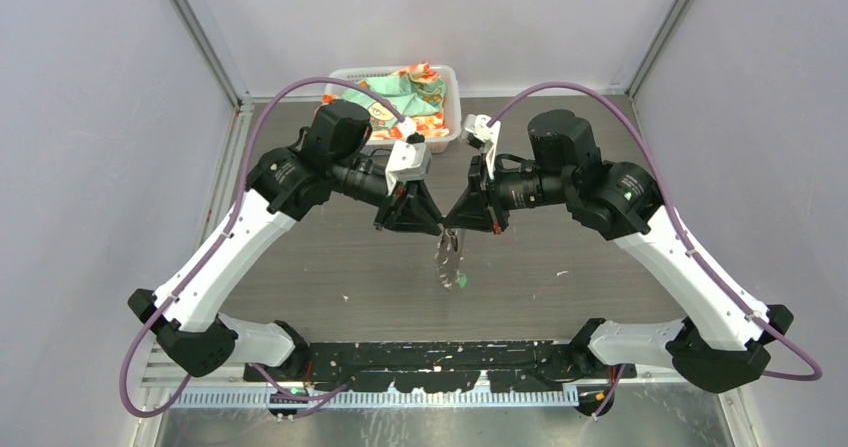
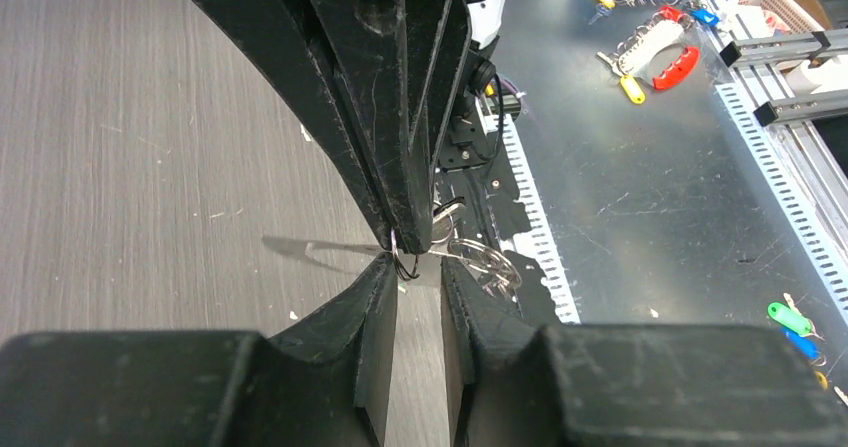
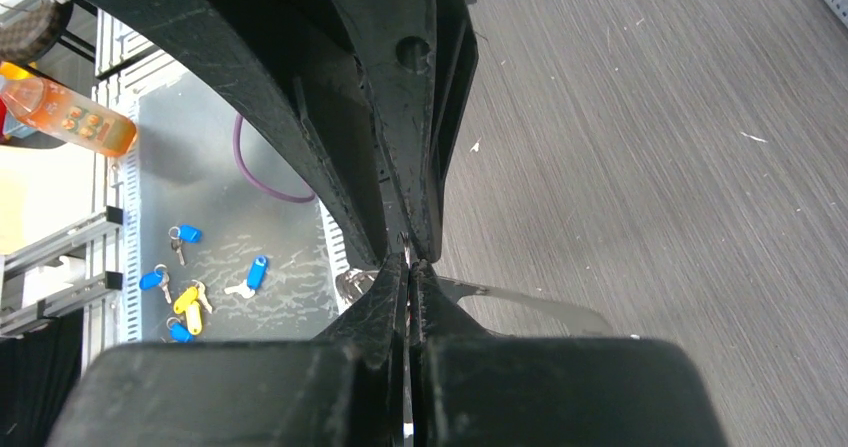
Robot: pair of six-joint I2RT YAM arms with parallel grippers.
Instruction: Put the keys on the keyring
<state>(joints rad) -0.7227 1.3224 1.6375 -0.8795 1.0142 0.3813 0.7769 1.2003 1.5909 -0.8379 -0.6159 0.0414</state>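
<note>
Both grippers meet tip to tip above the middle of the table. My right gripper [image 1: 452, 225] [image 3: 409, 265] is shut on a thin wire loop, the keyring [image 2: 404, 264], whose edge shows between its pads. Below it dangles a silvery cluster of keys [image 1: 446, 254] [image 2: 484, 264], with a green head [image 1: 462, 281] lowest. The black-headed key cannot be made out. My left gripper [image 1: 437, 225] [image 2: 418, 265] faces it with jaws slightly apart. Bare table shows through the gap, and the loop hangs just at its left fingertip [image 2: 385, 272].
A white basket [image 1: 450, 79] holding colourful cloth stands at the back centre. Beyond the table's near edge lies a metal shelf [image 2: 650, 197] with spare tagged keys [image 3: 190, 297] and an orange bottle [image 3: 65, 117].
</note>
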